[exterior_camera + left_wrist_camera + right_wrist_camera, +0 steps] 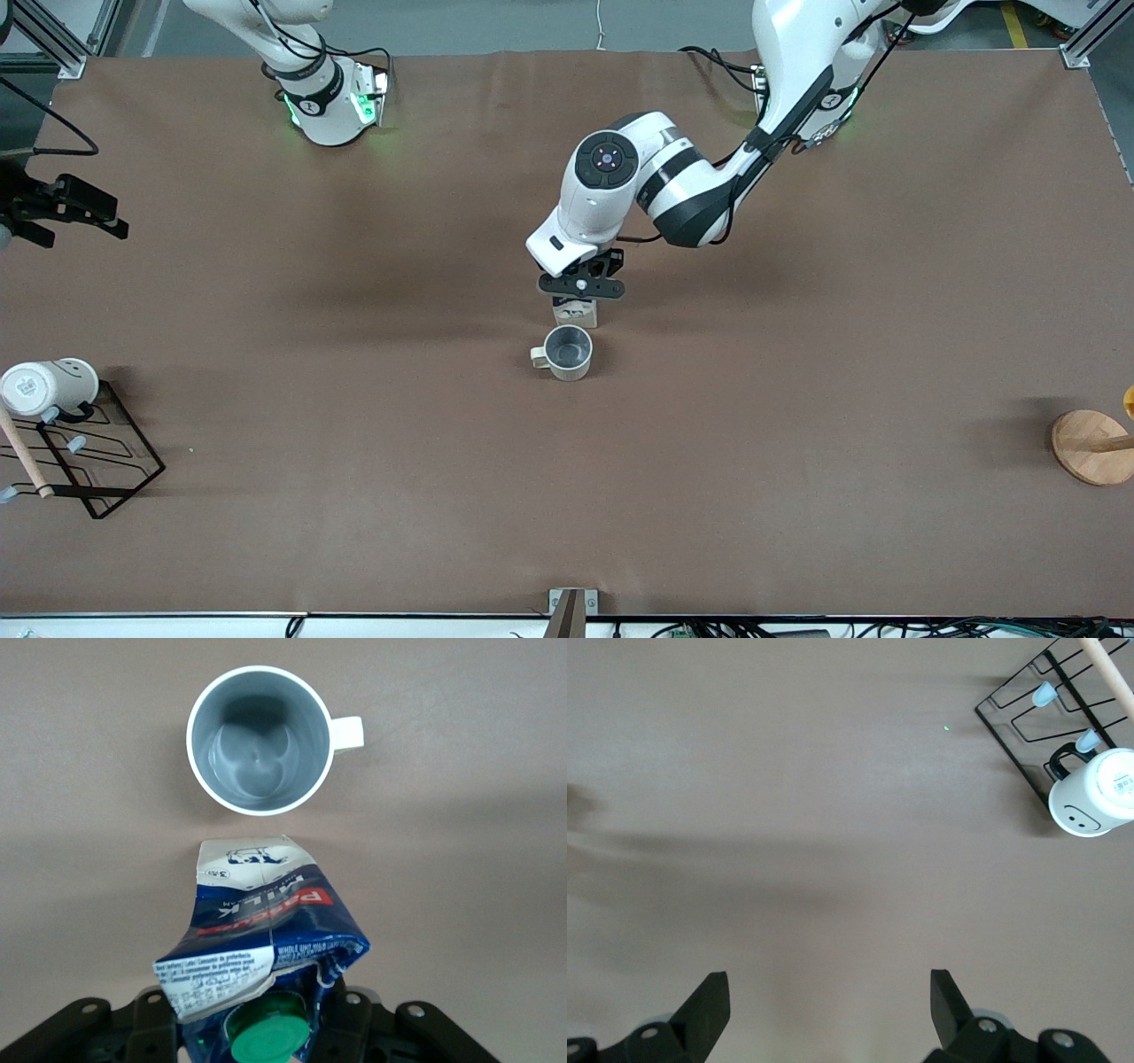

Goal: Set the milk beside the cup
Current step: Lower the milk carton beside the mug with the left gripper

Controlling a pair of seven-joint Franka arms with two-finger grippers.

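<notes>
The milk (576, 312), a dark blue and white carton with a green cap, stands on the brown table just farther from the front camera than the cup (567, 352). The cup is a beige-grey mug with a grey-blue inside, upright, with a small gap between the two. My left gripper (580, 287) is opening around the carton's top. In the left wrist view the milk (266, 912) sits between the fingers of the left gripper (257, 1019), with the cup (260, 740) just past it. My right gripper (108, 218) waits open and empty at the right arm's end; the right wrist view shows it (828, 983) over bare table.
A white mug with a face mark (49, 385) lies on a black wire rack (106, 470) with a wooden stick (22, 452) at the right arm's end; both show in the right wrist view (1094, 802). A round wooden base (1091, 446) stands at the left arm's end.
</notes>
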